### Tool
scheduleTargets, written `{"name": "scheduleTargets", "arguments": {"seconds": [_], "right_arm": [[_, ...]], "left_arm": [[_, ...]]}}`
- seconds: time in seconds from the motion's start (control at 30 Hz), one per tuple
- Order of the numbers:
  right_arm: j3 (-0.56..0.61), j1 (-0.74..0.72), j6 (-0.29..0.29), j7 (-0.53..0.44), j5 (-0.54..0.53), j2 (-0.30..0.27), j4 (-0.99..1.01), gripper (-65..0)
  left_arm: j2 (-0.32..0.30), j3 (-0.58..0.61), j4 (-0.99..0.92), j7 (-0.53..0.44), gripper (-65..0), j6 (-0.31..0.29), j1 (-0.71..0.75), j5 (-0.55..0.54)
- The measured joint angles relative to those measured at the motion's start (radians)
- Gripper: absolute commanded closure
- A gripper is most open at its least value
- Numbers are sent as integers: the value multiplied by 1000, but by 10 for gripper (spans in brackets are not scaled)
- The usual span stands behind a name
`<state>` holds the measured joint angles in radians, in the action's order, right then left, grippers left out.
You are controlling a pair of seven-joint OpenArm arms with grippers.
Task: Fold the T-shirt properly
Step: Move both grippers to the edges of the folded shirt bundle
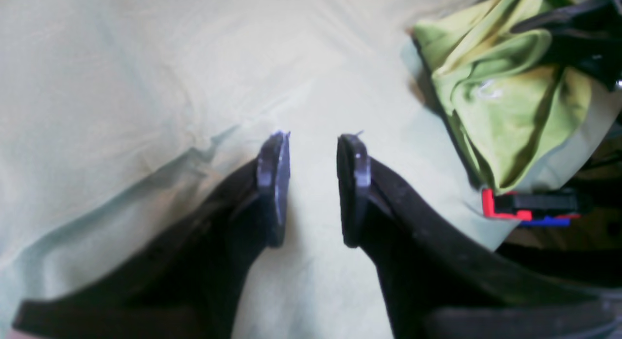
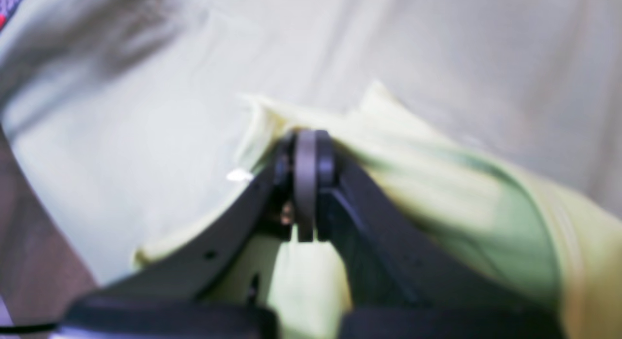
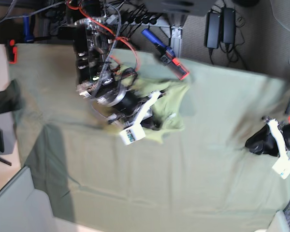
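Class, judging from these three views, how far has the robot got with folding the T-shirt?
Done: nothing; the T-shirt lies bunched on the table cloth. In hand: the right gripper is shut on its fabric. Left: the whole fold; the left gripper is open, holding nothing.

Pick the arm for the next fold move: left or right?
Right, likely. Its pincer is shut on the T-shirt; the left pincer hangs open over the table cloth, apart from it.

Matt cotton T-shirt (image 2: 466, 203) (creased)
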<state>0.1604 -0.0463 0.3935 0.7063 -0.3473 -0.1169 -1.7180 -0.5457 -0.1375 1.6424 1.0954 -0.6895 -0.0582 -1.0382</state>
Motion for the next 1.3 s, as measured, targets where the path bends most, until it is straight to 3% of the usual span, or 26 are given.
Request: {"name": "scheduleTargets", "arguments": {"seconds": [0.13, 0.47, 0.6, 0.67, 0.77, 0.9, 1.03, 1.3], "right_arm": [[2, -87, 0, -34, 2, 48, 112, 0], [-6, -222, 0, -48, 13, 65, 162, 0], [-99, -288, 0, -53, 104, 70, 161, 0], [-175, -312, 0, -53, 133, 67, 167, 0], [-259, -325, 0, -52, 132, 45, 202, 0], [-303, -299, 0, -50, 128, -21, 294, 0], [-303, -290, 0, -38, 94, -80, 406, 0], [-304, -296, 0, -16, 56, -88, 474, 0]], "left_arm": [[0, 0, 0, 0, -169, 0, 0, 0], [0, 2, 3, 27, -165, 0, 0, -19], [-5, 88, 162, 80, -50, 2, 30, -16], [-6, 179, 286, 55, -5, 1, 61, 40], [-3, 336, 410, -5, 0, -3, 109, 181], [7, 533, 434, -66, 0, -4, 130, 365], [43, 642, 431, -162, 0, -4, 95, 528], [121, 695, 373, -170, 0, -4, 83, 574]]}}
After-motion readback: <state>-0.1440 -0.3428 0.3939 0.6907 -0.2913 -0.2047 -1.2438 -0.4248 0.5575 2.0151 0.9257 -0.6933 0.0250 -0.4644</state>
